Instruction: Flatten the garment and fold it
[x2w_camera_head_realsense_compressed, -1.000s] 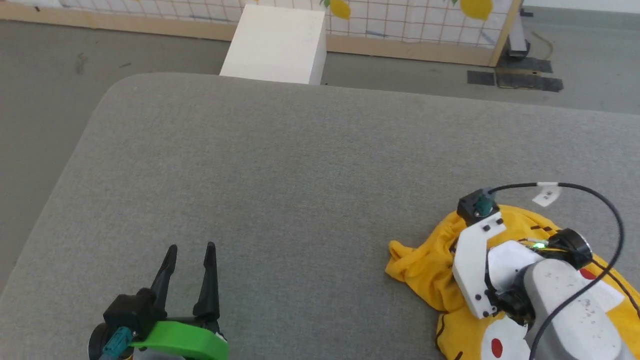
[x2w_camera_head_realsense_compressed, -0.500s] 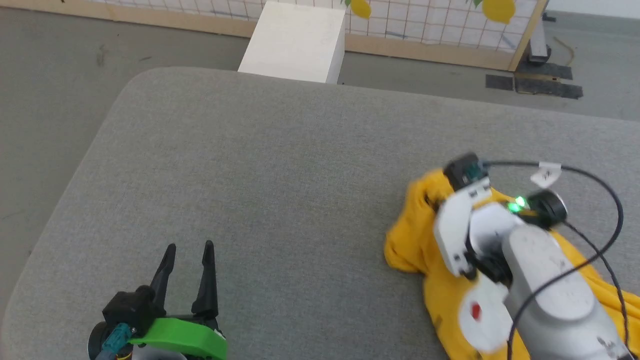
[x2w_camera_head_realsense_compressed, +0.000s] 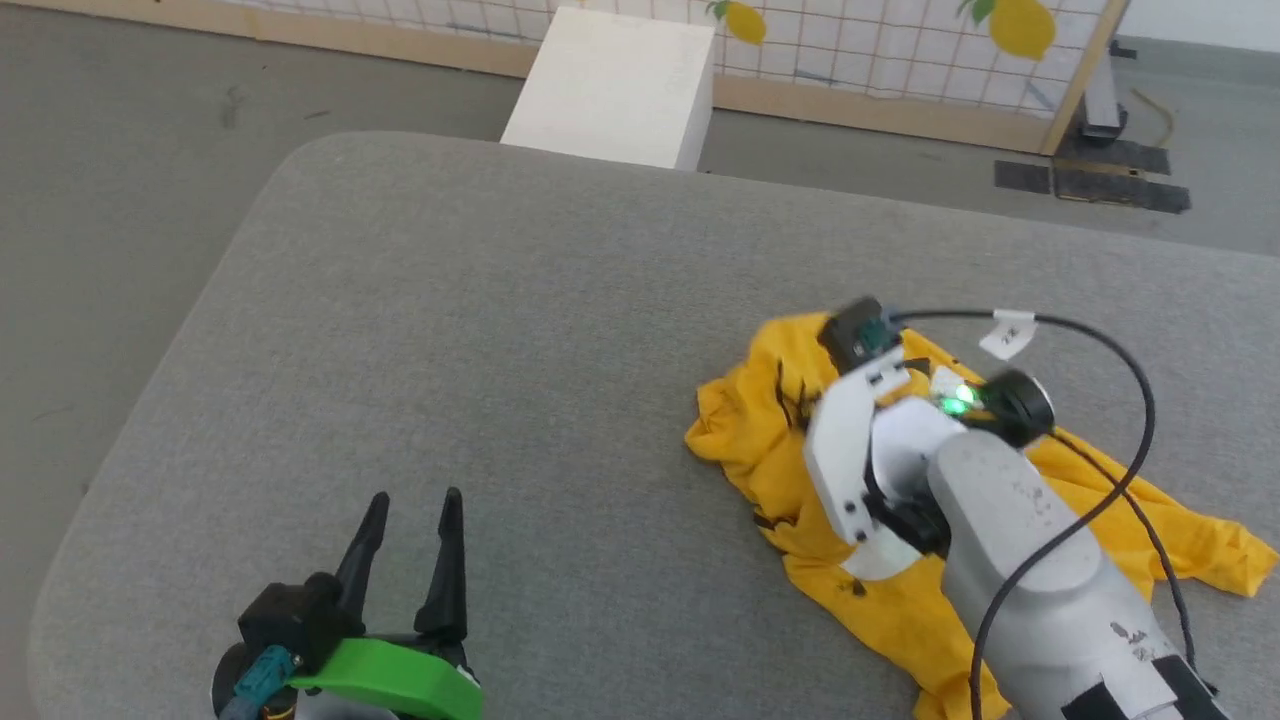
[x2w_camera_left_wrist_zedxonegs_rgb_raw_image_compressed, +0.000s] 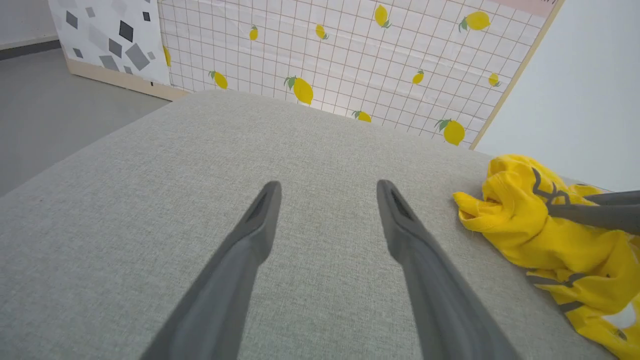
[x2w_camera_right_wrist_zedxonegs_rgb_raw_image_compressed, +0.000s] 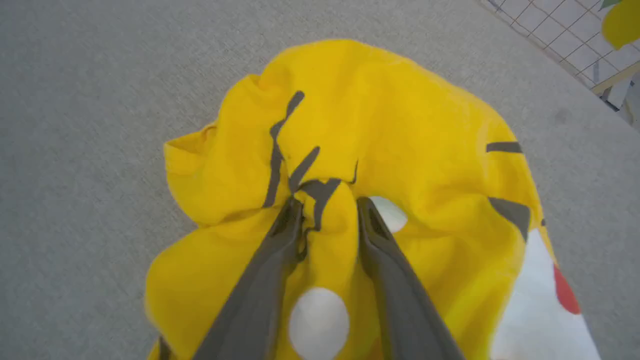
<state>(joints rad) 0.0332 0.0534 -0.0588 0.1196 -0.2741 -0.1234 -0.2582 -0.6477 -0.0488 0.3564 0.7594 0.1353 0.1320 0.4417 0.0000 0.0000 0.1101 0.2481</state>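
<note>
The right gripper (x2w_camera_right_wrist_zedxonegs_rgb_raw_image_compressed: 327, 207), jaws pinching a fold of the crumpled bright yellow printed T-shirt (x2w_camera_right_wrist_zedxonegs_rgb_raw_image_compressed: 400, 115), has dragged it inward across the grey fabric worktop (x2w_camera_head_realsense_compressed: 500, 350). It lies bunched, so flattening remains. The left gripper (x2w_camera_head_realsense_compressed: 412, 498) waits with jaws spread.

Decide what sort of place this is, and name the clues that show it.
Likely an indoor robot test room, not a home: a lemon-print panel on a wooden frame, bare grey floor with black patches, and a padded grey worktable bearing the garment.
</note>
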